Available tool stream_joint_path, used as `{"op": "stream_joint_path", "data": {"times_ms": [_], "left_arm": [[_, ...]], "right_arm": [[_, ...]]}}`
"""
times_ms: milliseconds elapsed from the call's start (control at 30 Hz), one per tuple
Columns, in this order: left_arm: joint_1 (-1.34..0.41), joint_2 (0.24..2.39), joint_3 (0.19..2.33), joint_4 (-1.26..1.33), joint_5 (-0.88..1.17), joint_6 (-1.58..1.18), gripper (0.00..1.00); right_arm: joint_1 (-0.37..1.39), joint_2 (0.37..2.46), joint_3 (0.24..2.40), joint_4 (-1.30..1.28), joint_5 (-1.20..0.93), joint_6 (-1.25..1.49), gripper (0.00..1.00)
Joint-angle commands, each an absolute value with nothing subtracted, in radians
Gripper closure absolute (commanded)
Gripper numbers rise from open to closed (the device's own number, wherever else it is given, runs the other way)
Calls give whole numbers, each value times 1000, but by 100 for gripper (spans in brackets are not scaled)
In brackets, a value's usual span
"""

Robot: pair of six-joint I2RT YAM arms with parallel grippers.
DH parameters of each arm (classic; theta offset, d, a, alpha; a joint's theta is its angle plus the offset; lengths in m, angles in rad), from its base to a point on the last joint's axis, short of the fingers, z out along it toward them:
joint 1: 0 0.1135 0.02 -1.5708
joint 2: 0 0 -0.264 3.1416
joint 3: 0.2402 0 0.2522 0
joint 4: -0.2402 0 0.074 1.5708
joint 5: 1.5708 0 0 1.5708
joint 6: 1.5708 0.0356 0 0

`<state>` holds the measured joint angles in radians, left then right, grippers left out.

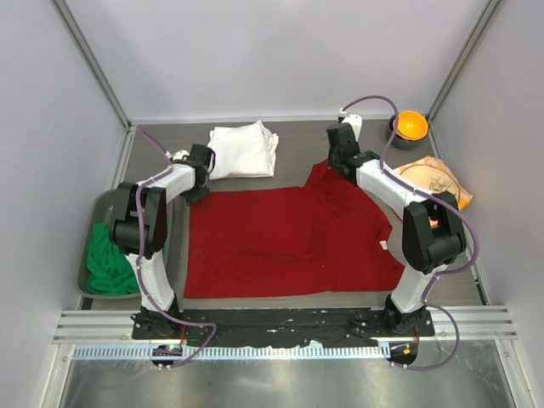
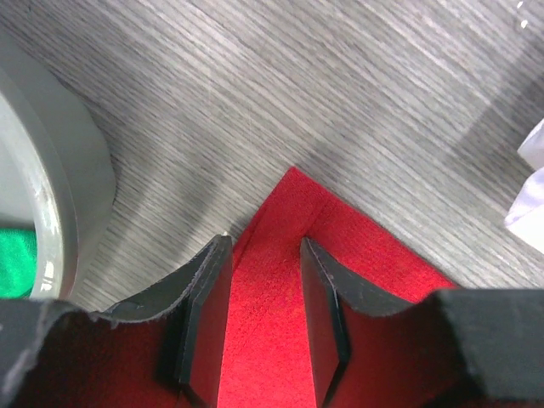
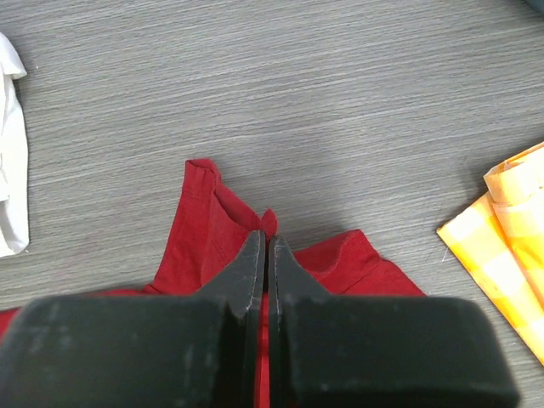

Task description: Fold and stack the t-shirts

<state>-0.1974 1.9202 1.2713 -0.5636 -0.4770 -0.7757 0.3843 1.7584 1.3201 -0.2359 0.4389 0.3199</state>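
Red t-shirt (image 1: 289,242): right hand (image 3: 265,240) seemingly pinches its far edge; left hand (image 2: 263,246), fingers parted, straddles corner.

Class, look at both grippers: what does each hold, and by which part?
The right gripper pinches the red t-shirt at its bunched far edge. The left gripper stands open astride its corner, holding nothing.

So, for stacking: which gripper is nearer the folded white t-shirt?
Left. The left gripper is just beside the white t-shirt, over the red t-shirt's corner; the right gripper pinches the red t-shirt farther to the right.
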Motion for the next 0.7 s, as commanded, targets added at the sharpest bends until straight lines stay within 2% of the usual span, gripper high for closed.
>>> {"op": "stream_joint_path", "data": {"times_ms": [0, 233, 467, 667], "left_arm": [[-179, 1933, 1281, -489, -511, -761, 58], [-175, 1927, 1289, -472, -515, -747, 56], [-172, 1887, 1269, -440, -505, -735, 46], [-166, 1899, 1279, -433, -492, -723, 45]], "right_arm": [[393, 1707, 1324, -201, 439, 322, 99], [396, 1720, 1330, -202, 436, 324, 99], [396, 1726, 1335, -202, 433, 322, 99], [397, 1724, 1338, -204, 431, 319, 99]]}}
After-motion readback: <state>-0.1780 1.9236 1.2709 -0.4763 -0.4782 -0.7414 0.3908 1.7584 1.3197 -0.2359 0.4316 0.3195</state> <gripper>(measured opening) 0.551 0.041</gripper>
